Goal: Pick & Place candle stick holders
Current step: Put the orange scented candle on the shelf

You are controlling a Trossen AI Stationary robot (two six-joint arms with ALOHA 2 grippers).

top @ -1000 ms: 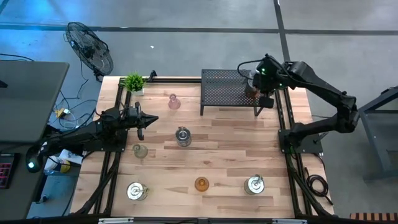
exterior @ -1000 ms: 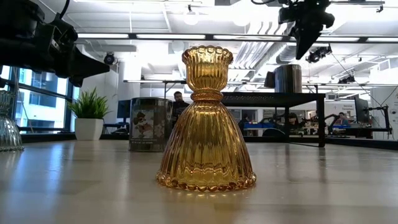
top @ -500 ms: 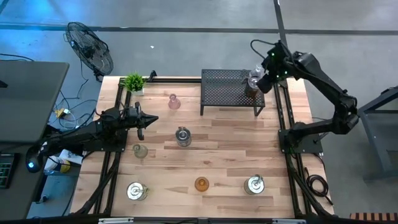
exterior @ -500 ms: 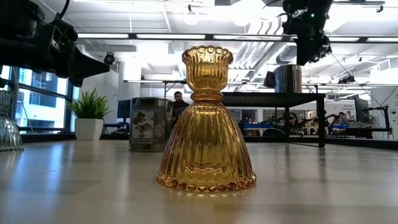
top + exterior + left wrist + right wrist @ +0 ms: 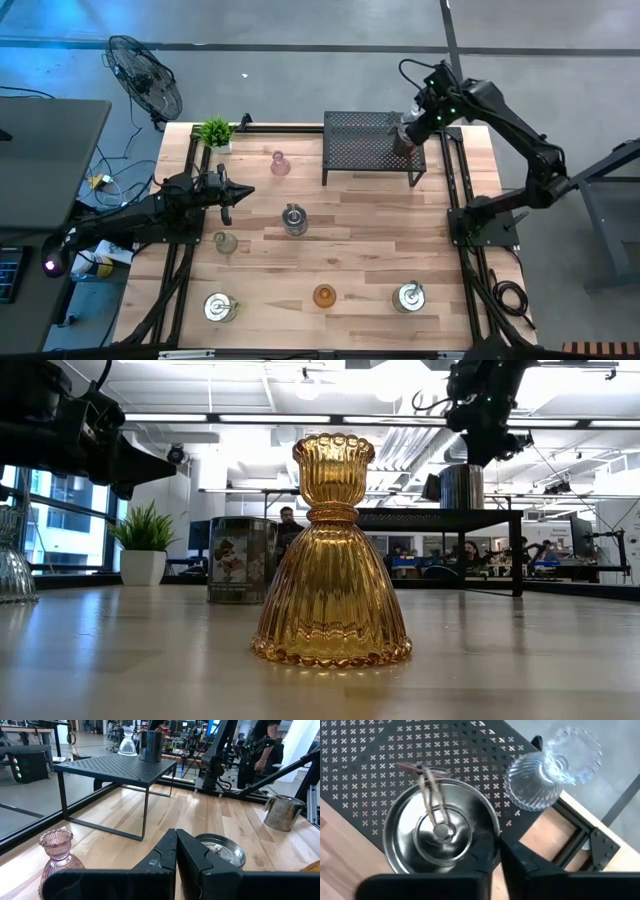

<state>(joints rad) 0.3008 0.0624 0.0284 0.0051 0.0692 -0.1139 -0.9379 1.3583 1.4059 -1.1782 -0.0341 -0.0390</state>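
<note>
A silver holder and a clear glass holder stand on the right end of the black mesh rack. My right gripper hovers shut just above them. On the table stand a pink holder, a silver one, a pale green one, an amber one and two more silver ones. My left gripper is shut and empty at the table's left, between the pink and pale green holders.
A small potted plant stands at the far left corner. A fan stands beyond the table's left far corner. Black frame rails run along the left and right edges. People show in the room behind in the low view.
My right gripper has gone from the rack's near right corner toward the far edge and a little left, and now stands over the silver and clear holders on the rack. Both holders have stayed in place.
</note>
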